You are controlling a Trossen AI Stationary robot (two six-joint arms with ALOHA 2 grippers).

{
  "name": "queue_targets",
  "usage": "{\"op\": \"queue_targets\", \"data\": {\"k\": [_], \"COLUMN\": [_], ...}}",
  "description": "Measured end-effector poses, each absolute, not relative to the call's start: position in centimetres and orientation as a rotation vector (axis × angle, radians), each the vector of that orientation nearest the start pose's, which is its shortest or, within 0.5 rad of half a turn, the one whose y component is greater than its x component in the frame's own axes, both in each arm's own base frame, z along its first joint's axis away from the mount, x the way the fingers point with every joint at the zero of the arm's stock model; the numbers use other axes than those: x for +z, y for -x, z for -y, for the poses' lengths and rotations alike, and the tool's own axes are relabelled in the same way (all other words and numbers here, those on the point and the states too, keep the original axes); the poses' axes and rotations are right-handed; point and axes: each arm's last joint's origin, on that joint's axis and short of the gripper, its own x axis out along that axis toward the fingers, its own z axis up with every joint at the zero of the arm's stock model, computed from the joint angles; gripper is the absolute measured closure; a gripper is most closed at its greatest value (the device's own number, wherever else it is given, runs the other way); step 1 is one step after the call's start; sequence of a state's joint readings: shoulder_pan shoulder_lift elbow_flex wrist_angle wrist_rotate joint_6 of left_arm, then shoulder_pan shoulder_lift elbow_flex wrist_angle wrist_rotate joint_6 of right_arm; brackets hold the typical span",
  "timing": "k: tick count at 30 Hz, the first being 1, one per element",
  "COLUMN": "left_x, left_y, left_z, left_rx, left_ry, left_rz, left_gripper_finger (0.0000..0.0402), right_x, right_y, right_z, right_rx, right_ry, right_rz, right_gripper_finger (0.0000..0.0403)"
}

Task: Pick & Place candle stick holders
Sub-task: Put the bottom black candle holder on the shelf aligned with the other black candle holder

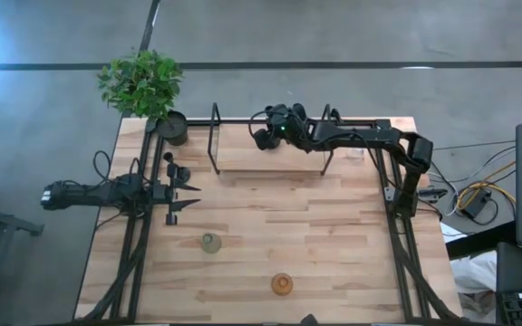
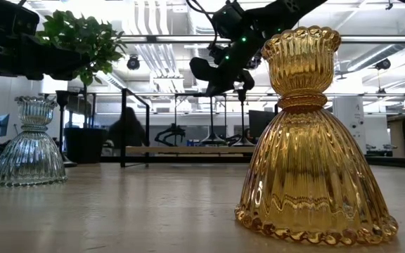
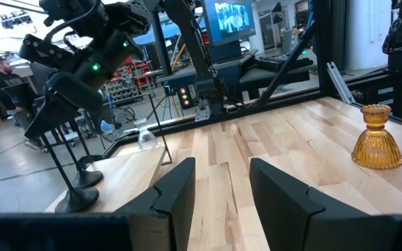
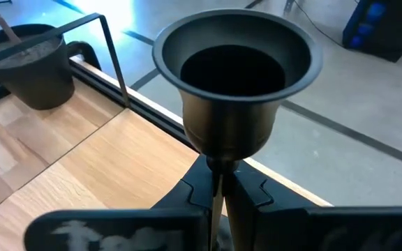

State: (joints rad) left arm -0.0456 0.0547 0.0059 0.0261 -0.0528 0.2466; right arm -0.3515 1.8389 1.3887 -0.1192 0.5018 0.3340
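My right gripper (image 1: 265,136) reaches over the raised wooden shelf (image 1: 270,158) at the table's far side, shut on a black candle stick holder (image 4: 236,70) with a flared cup. In the left wrist view, two thin black stems with domed bases (image 3: 75,199) stand on the shelf below that gripper (image 3: 58,94). A grey-green glass holder (image 1: 210,243) and an amber one (image 1: 282,284) stand on their wide bases on the table's near half. A small clear glass holder (image 3: 147,139) sits at the far edge. My left gripper (image 1: 188,195) waits open at the left side. My right gripper pinches the black holder's thin stem (image 4: 222,164) just under the cup, between its two fingers. The fingers come slanting down from the table's right side. The cup's mouth faces up. The fingers hide the lower stem, and I cannot tell whether the base rests on the shelf.
A black wire frame (image 1: 214,136) rises around the shelf. A black pot (image 1: 172,127) with a green plant (image 1: 141,81) stands at the far left corner. Bare wood (image 1: 315,226) lies between the glass holders and the shelf. People show in the room behind.
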Motion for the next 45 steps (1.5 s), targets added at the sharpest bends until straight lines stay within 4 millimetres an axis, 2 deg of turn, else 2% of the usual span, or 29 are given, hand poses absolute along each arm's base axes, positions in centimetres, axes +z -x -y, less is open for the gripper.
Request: {"op": "queue_targets", "data": {"k": [14, 45], "left_x": [16.4, 16.4], "left_y": [-10.1, -10.1], "left_z": [0.3, 0.3], "left_rx": [0.004, 0.004], "left_ry": [-0.248, -0.248], "left_rz": [-0.023, -0.024], "left_gripper_finger": [0.0258, 0.0258], "right_x": [25.5, 24.5], "right_y": [-38.3, -38.0], "right_z": [16.3, 16.3], "right_rx": [-0.944, -0.908], "right_ry": [-0.252, -0.284], "right_rz": [-0.409, -0.451], "right_gripper_finger": [0.0391, 0.0391]}}
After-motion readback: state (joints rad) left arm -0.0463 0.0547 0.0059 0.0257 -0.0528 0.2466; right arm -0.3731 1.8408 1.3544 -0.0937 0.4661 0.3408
